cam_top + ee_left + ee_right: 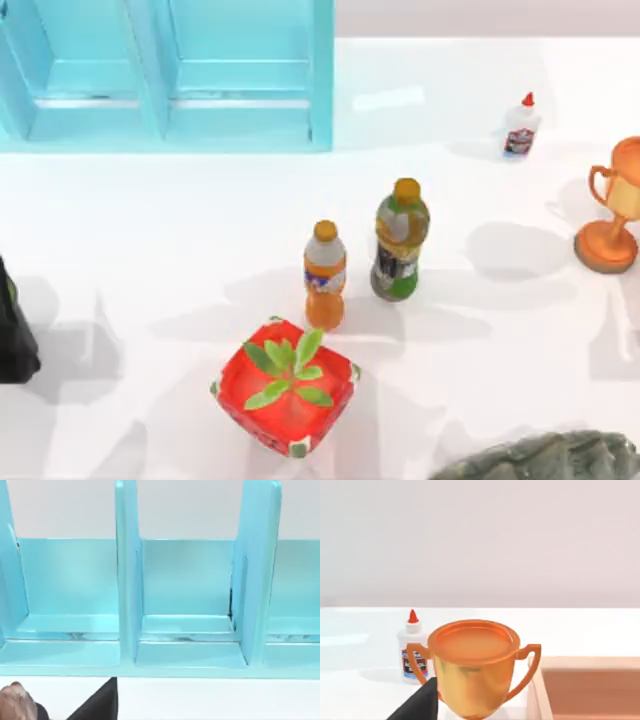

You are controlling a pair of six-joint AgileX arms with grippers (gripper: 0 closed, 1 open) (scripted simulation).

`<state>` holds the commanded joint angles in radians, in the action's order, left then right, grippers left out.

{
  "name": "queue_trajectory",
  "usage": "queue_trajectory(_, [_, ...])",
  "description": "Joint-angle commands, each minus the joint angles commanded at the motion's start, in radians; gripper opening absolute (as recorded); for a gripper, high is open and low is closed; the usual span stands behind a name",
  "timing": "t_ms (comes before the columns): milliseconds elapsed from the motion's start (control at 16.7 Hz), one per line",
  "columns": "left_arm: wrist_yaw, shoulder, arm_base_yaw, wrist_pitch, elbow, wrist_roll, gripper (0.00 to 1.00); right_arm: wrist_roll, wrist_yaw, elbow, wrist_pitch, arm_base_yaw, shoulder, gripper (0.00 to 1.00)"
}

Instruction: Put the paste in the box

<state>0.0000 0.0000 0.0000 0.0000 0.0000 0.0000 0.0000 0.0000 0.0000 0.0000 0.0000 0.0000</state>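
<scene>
Upper right of the top view, the paste [521, 128] stands upright on the white table [150, 250], well apart from everything but the trophy [612, 210], which sits near it at the right edge. Its red cap points up and its label faces the camera. I also see the paste [413, 650] from the right wrist view, standing just behind the trophy [475, 667] and partly hidden by one of its handles.

Across the upper left of the top view runs the box [165, 75], a light blue rack with upright dividers. From the left wrist view I look straight into the box [185, 595] and see bare compartments side by side.

At the centre of the top view stand two drink bottles: a small bottle [324, 275] and, just to its right, a green bottle [400, 240]. Below them sits a red pot [285, 385] with a green plant.

At the left edge of the top view I see a dark part of my left arm [15, 335]. For either gripper, I cannot tell whether the fingers are spread or pressed together.
</scene>
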Motion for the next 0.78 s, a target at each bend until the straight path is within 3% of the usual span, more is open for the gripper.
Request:
queue_trajectory(360, [0.0, 0.0, 0.0, 0.0, 0.0, 0.0, 1.0, -0.013, -0.003, 0.08, 0.012, 0.004, 0.103, 1.0])
queue_trajectory(780, [0.0, 0.0, 0.0, 0.0, 0.0, 0.0, 1.0, 0.019, -0.014, 0.549, 0.008, 0.086, 0.687, 1.0])
